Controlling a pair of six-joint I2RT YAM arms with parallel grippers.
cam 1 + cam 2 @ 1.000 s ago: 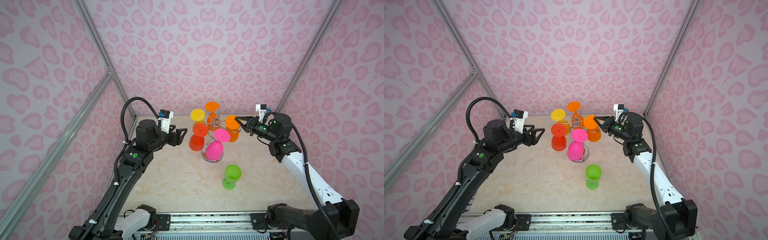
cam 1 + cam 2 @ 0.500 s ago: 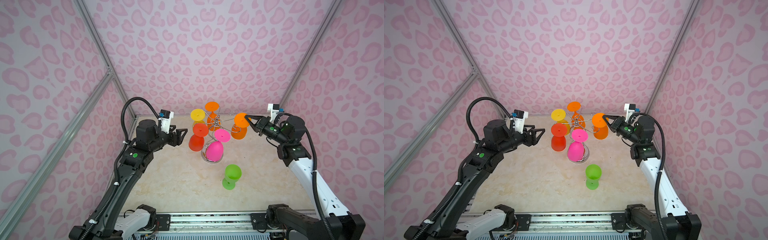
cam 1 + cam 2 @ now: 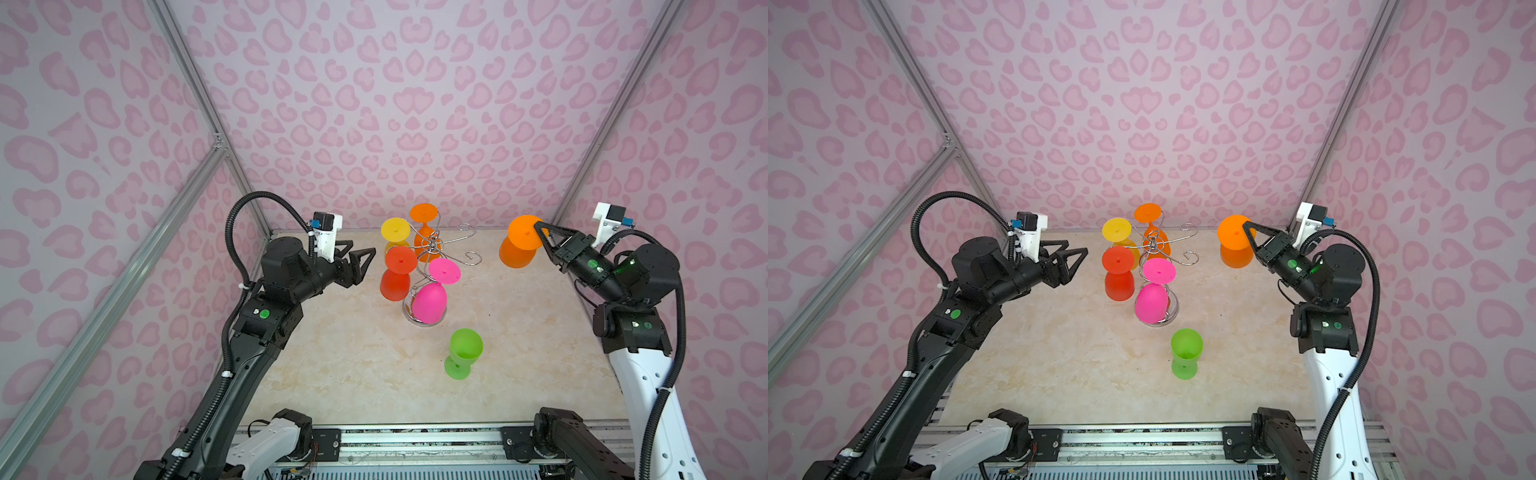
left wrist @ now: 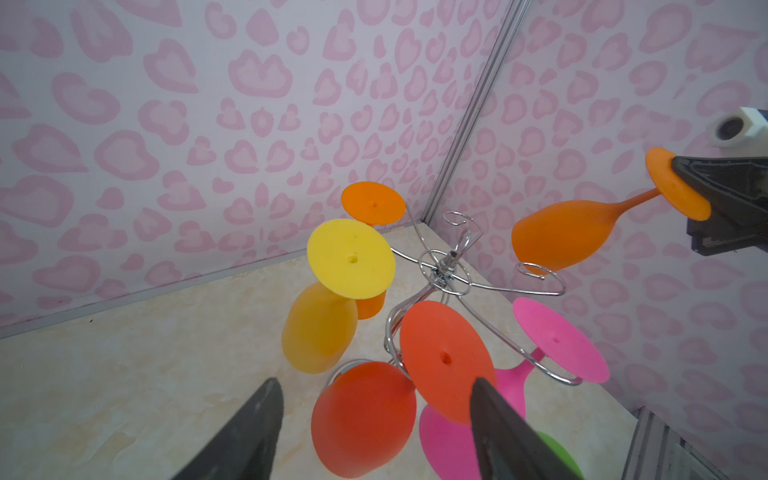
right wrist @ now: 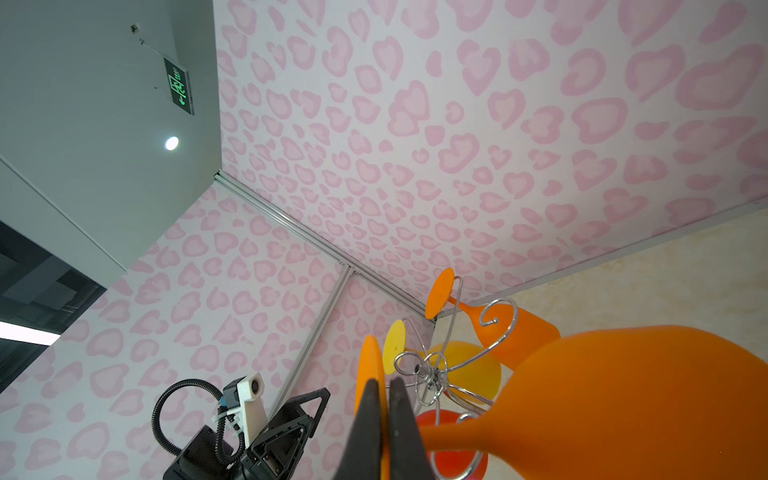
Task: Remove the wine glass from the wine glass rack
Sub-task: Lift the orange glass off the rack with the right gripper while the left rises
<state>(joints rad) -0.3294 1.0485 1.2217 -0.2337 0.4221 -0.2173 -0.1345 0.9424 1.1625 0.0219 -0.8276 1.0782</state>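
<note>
Our right gripper (image 3: 537, 228) is pinched shut on the foot of the orange glass (image 3: 515, 254), gripping the disc by its rim. The glass hangs in the air clear of the rack (image 3: 432, 246), to its right in both top views, over the table (image 3: 365, 374) near the back right corner. Its long axis slants. The foot is uppermost at the fingers, the stem runs down toward the rack, and the mouth faces down and rackward.

In the top views the foot covers the stem, and only the wrist views show it. In the left one the bowl overlaps an empty curled arm of the rack. It probably does not touch, since the top views show a gap.

Our left gripper (image 3: 362, 254) hovers with its jaws wide, holding nothing, just left of the red glass (image 3: 392, 286) and apart from it.

The red glass, yellow glass (image 3: 395, 229), rear orange glass (image 3: 424, 212) and pink glass (image 3: 430, 301) hang foot-up on the rack. The green glass (image 3: 464, 351) stands upright on the table in front, apart from the rack.

The pink glass hides most of the rack's base. The right wrist view cuts off the orange bowl at the frame edge. In the left wrist view the green glass is only a sliver behind a finger.
</note>
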